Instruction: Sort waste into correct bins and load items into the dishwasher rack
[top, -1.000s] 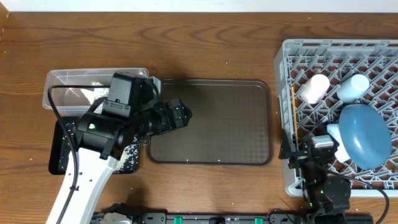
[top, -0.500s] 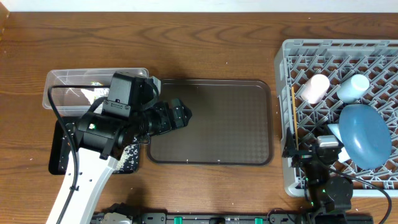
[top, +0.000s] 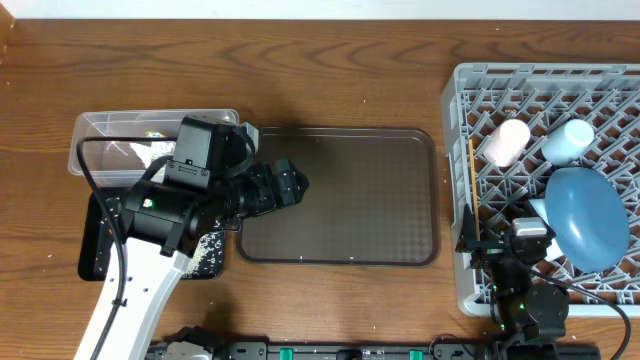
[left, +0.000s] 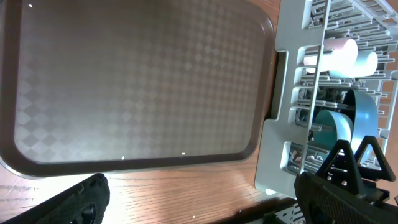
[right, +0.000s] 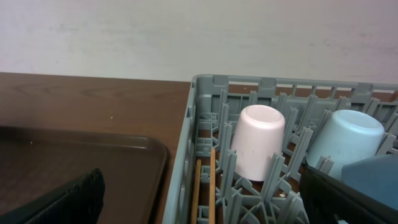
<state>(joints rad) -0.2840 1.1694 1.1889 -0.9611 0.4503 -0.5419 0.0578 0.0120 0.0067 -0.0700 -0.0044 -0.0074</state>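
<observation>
The grey dishwasher rack (top: 455, 120) at the right holds a pinkish-white cup (top: 508, 141), a light blue cup (top: 570, 140), the blue plate (top: 588, 218), part of a white bowl (top: 536, 210) and two chopsticks (top: 472, 190) along its left wall. My right gripper (top: 506, 246) hangs open over the rack's near left corner; in the right wrist view the chopsticks (right: 206, 190) and the cup (right: 258, 140) lie ahead of it. My left gripper (top: 290, 185) is open and empty over the left edge of the brown tray (top: 340, 200). Pale waste lies in the clear tub (top: 110, 128); rice (top: 206, 250) sits on the black tray (top: 95, 245).
The left arm covers much of the tub and the black tray. In the left wrist view the brown tray (left: 137, 81) shows bare, with the rack (left: 280, 124) beside it. Bare wooden table lies behind the tray and the rack.
The right arm has shifted slightly to the right. The left arm has not moved.
</observation>
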